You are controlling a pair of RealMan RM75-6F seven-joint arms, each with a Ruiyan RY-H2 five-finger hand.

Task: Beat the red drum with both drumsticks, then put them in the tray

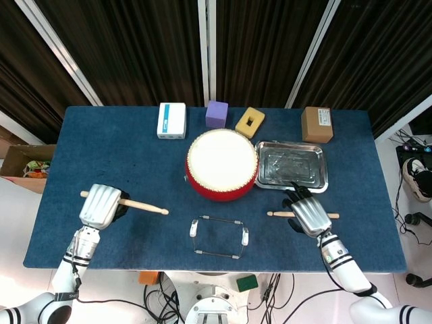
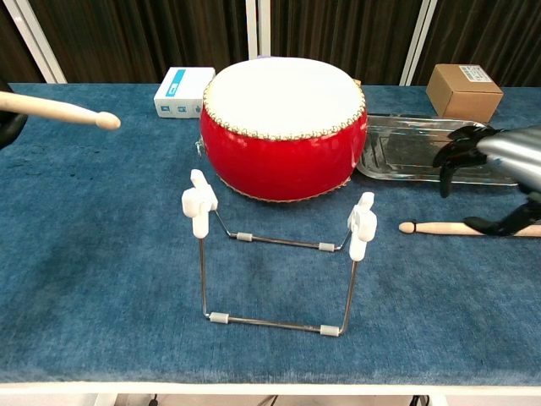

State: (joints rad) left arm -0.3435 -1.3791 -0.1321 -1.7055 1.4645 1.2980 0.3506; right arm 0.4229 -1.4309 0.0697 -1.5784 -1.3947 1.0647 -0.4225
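Step in hand: I am picking up the sticks; the drum has not been beaten from what lies here, and only one stick is off the counter [image 1: 101, 142].
Left robot hand: my left robot hand [image 1: 100, 204] is wrapped around the first drumstick [image 1: 138, 206], which it carries above the cloth with the rounded tip pointing toward the middle of the counter.
Right robot hand: my right robot hand [image 1: 308, 212] hovers over the second drumstick [image 2: 439, 227], fingers apart and arched down on either side of the shaft; I judge it not yet gripped, as the stick lies flat on the cloth.
Red drum: the red drum [image 1: 221, 164] stands at the middle of the counter, skin up, between the two sticks.
Tray: the metal tray [image 1: 291, 166] sits just beside the drum on its right, nothing lying in it that I can see.
Wire stand: a wire stand [image 2: 279, 254] stands near the front of the drum.
Next move: I need to close the right fingers round the shaft near its butt end, lift cleanly, then bring both tips over the drum skin.
Risk: the stick may roll away if the fingers push it sideways.
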